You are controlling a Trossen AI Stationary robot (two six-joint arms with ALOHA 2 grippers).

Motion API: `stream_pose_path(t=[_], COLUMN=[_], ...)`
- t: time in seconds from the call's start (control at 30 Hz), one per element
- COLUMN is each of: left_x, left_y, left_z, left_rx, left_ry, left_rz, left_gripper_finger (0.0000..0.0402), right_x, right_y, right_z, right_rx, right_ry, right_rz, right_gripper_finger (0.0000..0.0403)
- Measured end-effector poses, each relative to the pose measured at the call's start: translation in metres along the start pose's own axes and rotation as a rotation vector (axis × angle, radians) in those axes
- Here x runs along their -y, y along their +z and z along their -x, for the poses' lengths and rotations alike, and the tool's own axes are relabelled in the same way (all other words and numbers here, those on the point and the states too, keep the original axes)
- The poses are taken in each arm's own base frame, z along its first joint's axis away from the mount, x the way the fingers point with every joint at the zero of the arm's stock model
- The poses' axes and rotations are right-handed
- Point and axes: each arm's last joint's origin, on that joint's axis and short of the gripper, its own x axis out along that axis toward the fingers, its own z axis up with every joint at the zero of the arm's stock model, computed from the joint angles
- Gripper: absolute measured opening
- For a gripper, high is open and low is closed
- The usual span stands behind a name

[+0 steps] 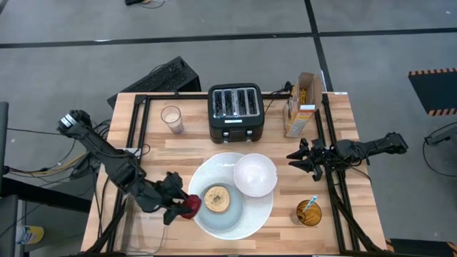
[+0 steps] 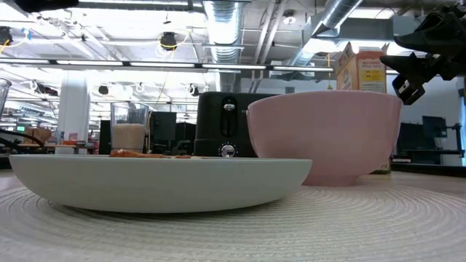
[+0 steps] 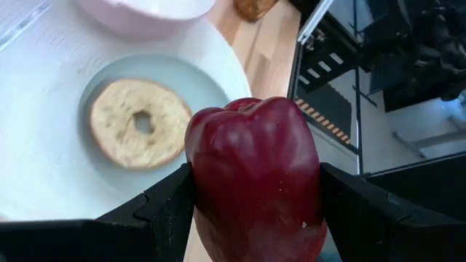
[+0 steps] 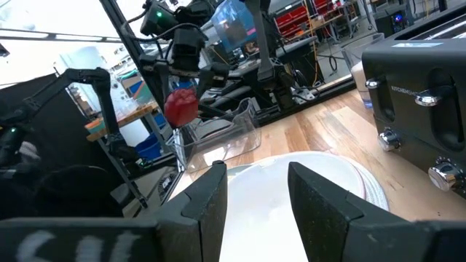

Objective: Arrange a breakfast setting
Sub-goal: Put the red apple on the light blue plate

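My left gripper (image 1: 182, 205) is shut on a small red food piece (image 3: 255, 175) at the left rim of the large white plate (image 1: 260, 214). On that plate lies a smaller blue-grey plate (image 1: 232, 214) with a tan bagel (image 1: 216, 199). A white bowl (image 1: 255, 175) sits on the large plate's far right part. My right gripper (image 1: 300, 160) is open and empty, just right of the bowl and above the table. A blue-and-white straw (image 1: 313, 203) stands in an amber cup (image 1: 308, 213). An orange cereal box (image 1: 300, 105) stands at the far right. My left gripper pinches the red food piece by its two opposite sides (image 3: 200, 189) between its two fingers (image 3: 164, 211). The fingers slant down from the table's left. The piece is lifted clear of the table, as the right wrist view (image 4: 180, 107) shows.
A black four-slot toaster (image 1: 235, 112) stands at the far middle, with a glass of pale drink (image 1: 171, 118) to its left. Black frame rails (image 1: 136, 135) run along both sides of the table. A thick black box-like case lies beyond the far left corner.
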Motion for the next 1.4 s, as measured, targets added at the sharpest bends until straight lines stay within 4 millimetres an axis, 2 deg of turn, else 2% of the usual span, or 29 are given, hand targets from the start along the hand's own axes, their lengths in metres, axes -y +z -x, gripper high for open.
stream_pose_path(t=[0.33, 0.57, 0.7, 1.23, 1.4], left_x=[0.002, 0.001, -0.001, -0.005, -0.009], left_y=[-0.004, -0.01, -0.008, 0.013, 0.01], left_z=[-0.048, -0.07, -0.076, -0.081, -0.093], left_rx=[-0.056, -0.113, -0.098, -0.014, -0.02], left_ry=[-0.023, -0.04, -0.032, -0.068, -0.034], left_rz=[-0.118, -0.192, -0.208, -0.286, -0.279], left_gripper_finger=[0.0243, 0.0243, 0.0243, 0.0243, 0.0243], right_x=[0.0, 0.0, 0.0, 0.0, 0.0], right_y=[0.0, 0.0, 0.0, 0.0, 0.0], right_z=[0.0, 0.0, 0.0, 0.0, 0.0], right_rx=[0.0, 0.0, 0.0, 0.0, 0.0], right_ry=[0.0, 0.0, 0.0, 0.0, 0.0], right_rz=[0.0, 0.0, 0.0, 0.0, 0.0], right_gripper_finger=[0.0168, 0.0168, 0.0168, 0.0168, 0.0168])
